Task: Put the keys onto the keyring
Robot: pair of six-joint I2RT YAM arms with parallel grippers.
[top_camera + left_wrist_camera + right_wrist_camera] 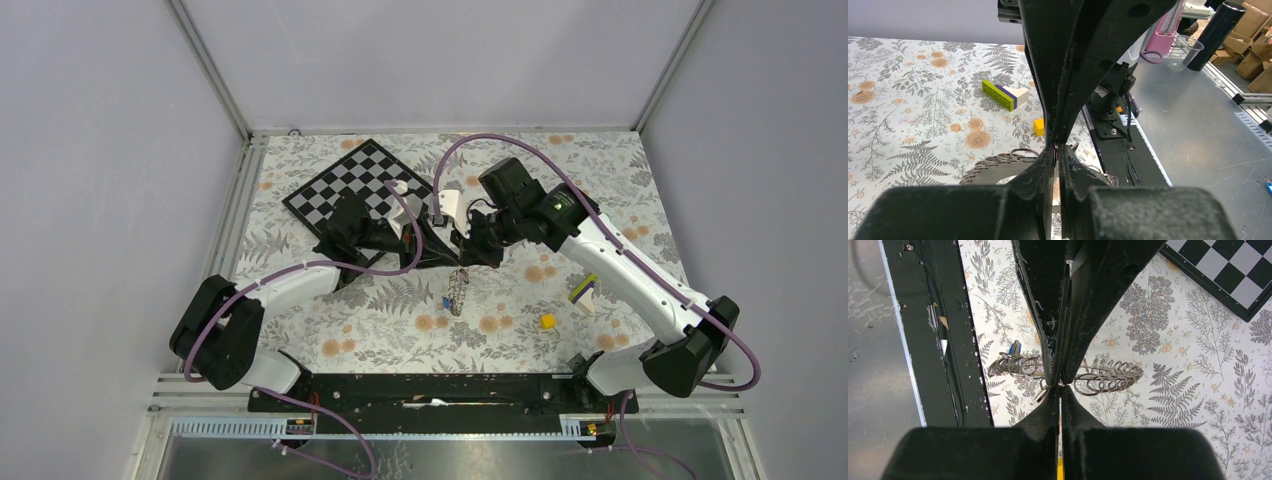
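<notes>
Two hands meet near the middle of the surface (620,170): your right hand (1060,384) clamps the keyring (1108,379), likely a limp, light, slippery coil best pinched by one loop, while your left hand (1056,147) is nearly closed, holding what I cannot tell.

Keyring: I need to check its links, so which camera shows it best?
Right wrist: the keyring stretches across the frame with its rings distinct. Top external shows the keyring as a tiny strand; left wrist catches only a few rings.
</notes>
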